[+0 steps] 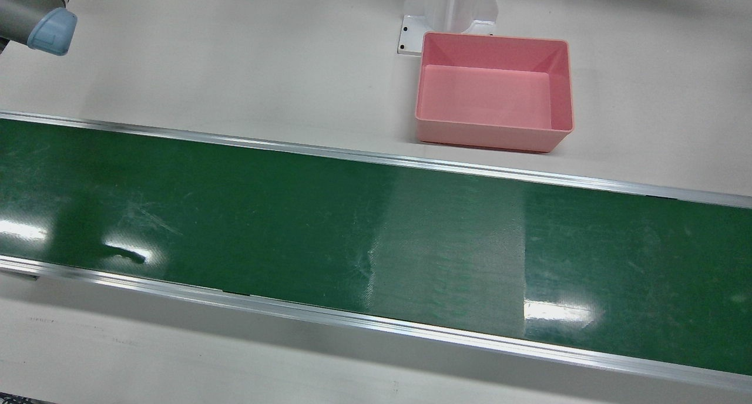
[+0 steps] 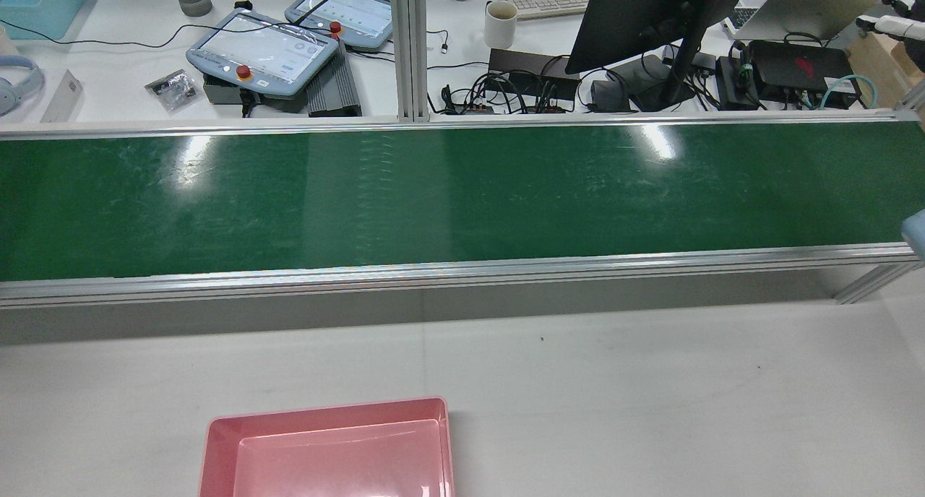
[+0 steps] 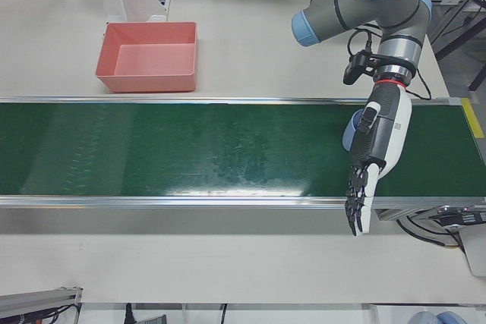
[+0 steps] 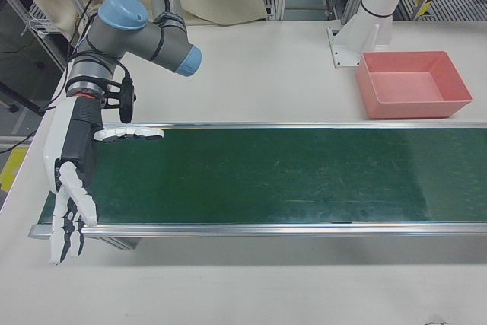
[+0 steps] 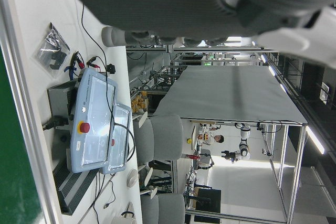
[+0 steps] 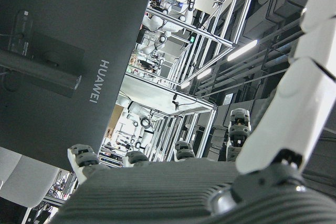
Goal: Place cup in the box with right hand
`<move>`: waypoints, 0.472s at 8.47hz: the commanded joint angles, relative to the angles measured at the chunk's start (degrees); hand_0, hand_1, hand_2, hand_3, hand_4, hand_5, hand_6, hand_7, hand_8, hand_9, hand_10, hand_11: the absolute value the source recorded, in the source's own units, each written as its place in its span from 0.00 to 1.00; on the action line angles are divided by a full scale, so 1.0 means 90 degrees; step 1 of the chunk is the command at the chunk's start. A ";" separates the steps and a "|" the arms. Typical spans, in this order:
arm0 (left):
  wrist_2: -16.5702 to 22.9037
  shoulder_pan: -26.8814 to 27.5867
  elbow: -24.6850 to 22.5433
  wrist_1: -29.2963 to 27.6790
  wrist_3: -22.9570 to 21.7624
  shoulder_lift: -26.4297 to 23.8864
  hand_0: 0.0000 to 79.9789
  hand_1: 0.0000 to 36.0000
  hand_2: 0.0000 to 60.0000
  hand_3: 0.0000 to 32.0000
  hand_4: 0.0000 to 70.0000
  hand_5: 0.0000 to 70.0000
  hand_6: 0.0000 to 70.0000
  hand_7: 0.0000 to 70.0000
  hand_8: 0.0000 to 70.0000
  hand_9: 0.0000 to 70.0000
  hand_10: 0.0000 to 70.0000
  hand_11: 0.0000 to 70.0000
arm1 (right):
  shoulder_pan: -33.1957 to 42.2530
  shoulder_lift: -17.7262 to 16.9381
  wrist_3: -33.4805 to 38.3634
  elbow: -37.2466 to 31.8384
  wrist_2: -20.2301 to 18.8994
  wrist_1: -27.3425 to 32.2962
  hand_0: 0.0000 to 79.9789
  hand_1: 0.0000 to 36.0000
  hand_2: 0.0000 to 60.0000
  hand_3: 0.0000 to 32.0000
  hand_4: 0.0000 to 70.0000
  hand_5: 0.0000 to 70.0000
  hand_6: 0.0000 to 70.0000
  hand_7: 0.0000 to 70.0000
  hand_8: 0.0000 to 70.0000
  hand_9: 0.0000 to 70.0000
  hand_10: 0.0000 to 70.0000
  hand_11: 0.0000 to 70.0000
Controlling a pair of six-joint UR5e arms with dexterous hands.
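Note:
No cup shows on the green conveyor belt (image 1: 235, 216) in any view. The pink box (image 1: 492, 137) stands empty on the white table behind the belt, also seen as the pink box (image 3: 146, 81) and the pink box (image 4: 415, 107). My right hand (image 4: 71, 176) hangs open over the belt's end, far from the box, fingers spread and pointing out level past the front rail, holding nothing. My left hand (image 3: 370, 166) hangs open the same way over the opposite end of the belt, also with nothing in it.
An arm pedestal (image 1: 449, 10) stands just behind the box. Beyond the belt is a desk with teach pendants (image 2: 264, 49), a monitor (image 2: 650, 13), cables and a white mug (image 2: 500, 24). Aluminium rails (image 1: 352, 319) edge the belt.

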 commanded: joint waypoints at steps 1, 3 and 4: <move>0.0000 -0.0003 0.0000 0.0000 0.0000 0.0000 0.00 0.00 0.00 0.00 0.00 0.00 0.00 0.00 0.00 0.00 0.00 0.00 | 0.0031 -0.0008 0.0001 0.0001 -0.0009 0.0010 0.57 0.31 0.20 1.00 0.00 0.05 0.00 0.15 0.00 0.03 0.05 0.09; 0.0000 -0.0003 0.0000 0.0000 0.0000 0.0000 0.00 0.00 0.00 0.00 0.00 0.00 0.00 0.00 0.00 0.00 0.00 0.00 | 0.0460 0.0040 0.0030 0.0040 -0.0018 0.0010 0.57 0.29 0.21 1.00 0.06 0.04 0.00 0.17 0.00 0.04 0.06 0.10; 0.0000 -0.0003 0.0000 0.0000 0.0000 0.0000 0.00 0.00 0.00 0.00 0.00 0.00 0.00 0.00 0.00 0.00 0.00 0.00 | 0.0287 0.0089 0.0030 -0.0018 0.0020 0.0000 0.58 0.19 0.11 1.00 0.37 0.02 0.00 0.27 0.01 0.08 0.09 0.13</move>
